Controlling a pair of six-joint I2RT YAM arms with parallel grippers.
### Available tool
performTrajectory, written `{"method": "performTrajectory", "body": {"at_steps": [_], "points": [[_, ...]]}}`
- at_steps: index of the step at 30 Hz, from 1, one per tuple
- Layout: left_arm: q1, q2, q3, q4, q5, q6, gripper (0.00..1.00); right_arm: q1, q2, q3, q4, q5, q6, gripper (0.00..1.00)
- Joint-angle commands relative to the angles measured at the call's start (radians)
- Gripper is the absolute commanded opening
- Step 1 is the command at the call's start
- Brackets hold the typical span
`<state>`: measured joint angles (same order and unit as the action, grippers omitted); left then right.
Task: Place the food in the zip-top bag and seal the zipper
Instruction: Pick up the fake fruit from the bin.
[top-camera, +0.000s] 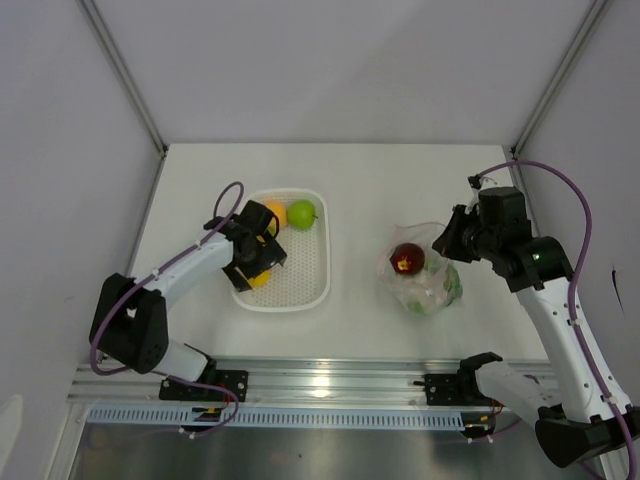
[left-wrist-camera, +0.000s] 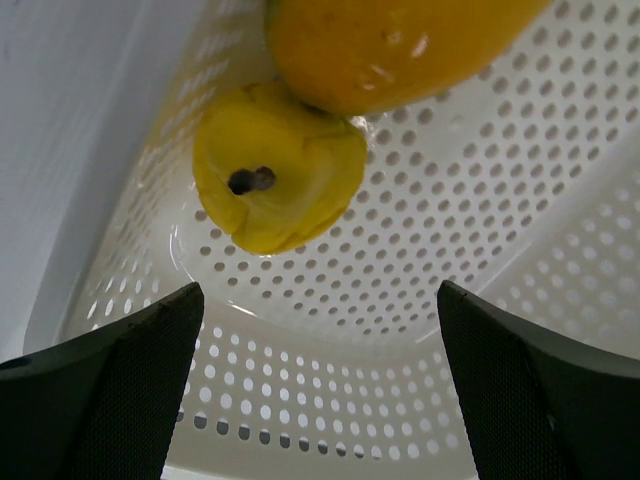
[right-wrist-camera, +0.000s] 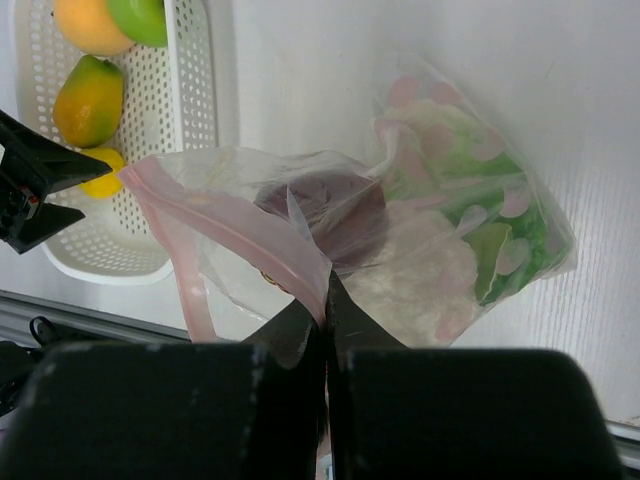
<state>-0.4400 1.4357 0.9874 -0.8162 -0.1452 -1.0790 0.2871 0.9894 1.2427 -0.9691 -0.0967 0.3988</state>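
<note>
The clear zip-top bag (top-camera: 428, 285) (right-wrist-camera: 440, 250) lies right of centre, its mouth lifted. Inside it are a dark red apple (top-camera: 407, 258) (right-wrist-camera: 335, 215) and green-white lettuce (top-camera: 445, 288) (right-wrist-camera: 490, 240). My right gripper (top-camera: 450, 240) (right-wrist-camera: 327, 292) is shut on the bag's pink zipper strip (right-wrist-camera: 245, 232). My left gripper (top-camera: 256, 258) (left-wrist-camera: 318, 290) hangs open inside the white basket, its fingers (left-wrist-camera: 130, 380) wide apart, just short of a small yellow fruit (top-camera: 259, 280) (left-wrist-camera: 275, 180). A larger orange-yellow fruit (left-wrist-camera: 390, 45) (right-wrist-camera: 88, 100) touches that one. An orange fruit (top-camera: 275, 212) and a lime-green fruit (top-camera: 301, 214) lie further back.
The white perforated basket (top-camera: 305, 270) (left-wrist-camera: 420, 300) (right-wrist-camera: 190, 150) sits left of centre with a raised rim. A metal rail (top-camera: 330, 375) runs along the near table edge. Grey walls close in the left, right and back.
</note>
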Motion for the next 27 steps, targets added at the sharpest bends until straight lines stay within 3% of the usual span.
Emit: {"method": "performTrajectory", "body": {"at_steps": [1, 8, 16, 19, 23, 25, 27], "points": [[-0.02, 0.038, 0.069, -0.102, -0.148, -0.18, 0.99, 0.006, 0.002, 0.008, 0.038, -0.006, -0.015, 0.0], [-0.02, 0.176, 0.14, -0.188, -0.27, -0.35, 0.97, 0.006, 0.008, 0.001, 0.043, 0.0, -0.02, 0.0], [-0.02, 0.293, 0.175, -0.181, -0.294, -0.398, 0.89, 0.003, 0.006, 0.008, 0.032, 0.025, -0.037, 0.0], [-0.02, 0.295, 0.166, -0.15, -0.309, -0.388, 0.81, 0.003, 0.006, 0.008, 0.03, 0.022, -0.034, 0.0], [-0.02, 0.295, 0.151, -0.109, -0.286, -0.354, 0.46, 0.001, 0.005, 0.008, 0.03, 0.017, -0.031, 0.0], [-0.023, 0.282, 0.14, -0.097, -0.272, -0.339, 0.39, 0.001, 0.006, 0.008, 0.029, 0.017, -0.029, 0.0], [-0.043, 0.269, 0.137, -0.089, -0.274, -0.326, 0.24, 0.001, 0.011, 0.011, 0.027, 0.018, -0.028, 0.0]]}}
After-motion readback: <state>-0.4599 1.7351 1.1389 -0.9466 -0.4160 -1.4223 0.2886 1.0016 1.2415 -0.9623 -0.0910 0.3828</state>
